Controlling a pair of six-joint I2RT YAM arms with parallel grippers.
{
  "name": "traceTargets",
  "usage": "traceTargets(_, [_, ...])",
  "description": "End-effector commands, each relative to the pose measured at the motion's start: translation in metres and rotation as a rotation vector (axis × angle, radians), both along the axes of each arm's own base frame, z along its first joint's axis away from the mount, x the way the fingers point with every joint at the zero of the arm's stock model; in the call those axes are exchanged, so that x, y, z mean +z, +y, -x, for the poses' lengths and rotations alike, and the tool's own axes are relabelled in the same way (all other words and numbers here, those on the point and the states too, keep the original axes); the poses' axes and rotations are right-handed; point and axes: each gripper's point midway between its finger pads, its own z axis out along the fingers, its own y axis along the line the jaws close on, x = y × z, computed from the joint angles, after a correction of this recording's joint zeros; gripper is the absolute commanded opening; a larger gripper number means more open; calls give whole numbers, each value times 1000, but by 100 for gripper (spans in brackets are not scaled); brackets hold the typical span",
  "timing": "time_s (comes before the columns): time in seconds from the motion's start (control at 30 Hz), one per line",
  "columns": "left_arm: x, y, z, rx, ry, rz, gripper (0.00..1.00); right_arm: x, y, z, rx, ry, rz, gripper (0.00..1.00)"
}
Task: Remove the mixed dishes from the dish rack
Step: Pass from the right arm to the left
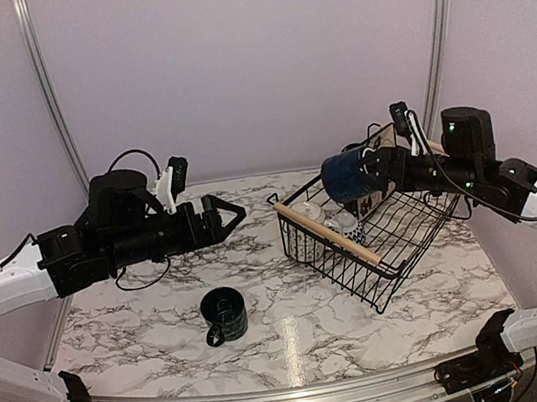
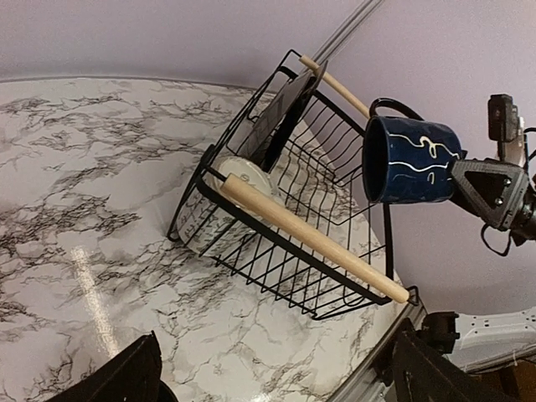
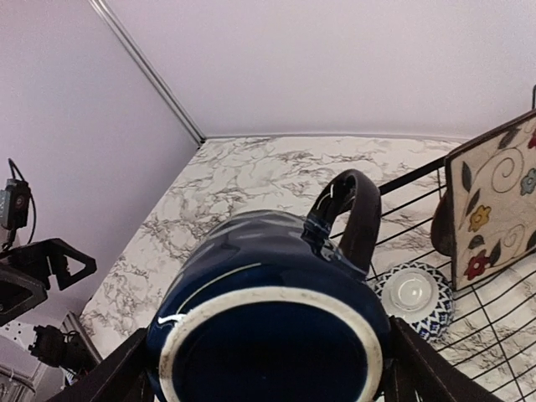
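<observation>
Dark blue mug clamped sideways in right tool above dish rack; a grip slip could drop it onto plate. Left tool jaws apart, empty.

Wire dish rack (matt wooden handles)

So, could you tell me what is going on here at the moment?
The right hand holds a blue mug on its side in the air above the rack. The left hand hangs open over the table, empty. A dark mug already sits on the table; a plate and a small white dish are in the rack.
</observation>
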Motion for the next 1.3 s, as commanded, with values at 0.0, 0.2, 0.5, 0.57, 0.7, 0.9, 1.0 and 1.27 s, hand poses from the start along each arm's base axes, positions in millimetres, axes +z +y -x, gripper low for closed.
traceTargets(0.0, [51, -27, 25, -222, -17, 326, 99, 85, 27, 30, 228, -248, -259, 1])
traceTargets(0.2, [82, -54, 48, -440, 25, 591, 97, 87, 56, 49, 430, -216, -406, 0])
traceTargets(0.5, [86, -72, 53, -556, 115, 787, 85, 82, 105, 73, 595, -170, -463, 0])
traceTargets(0.57, [87, -72, 54, -566, 119, 817, 84, 80, 110, 75, 608, -161, -471, 0])
traceTargets(0.7, [88, -75, 52, -570, 127, 829, 77, 70, 118, 76, 634, -129, -475, 0])
traceTargets(0.9, [86, -78, 50, -567, 139, 825, 58, 64, 120, 76, 639, -117, -470, 0])
traceTargets(1.0, [82, -82, 48, -570, 155, 821, 51, 61, 121, 75, 641, -113, -464, 0])
traceTargets(1.27, [81, -84, 47, -572, 157, 818, 32, 57, 125, 77, 654, -101, -460, 0])
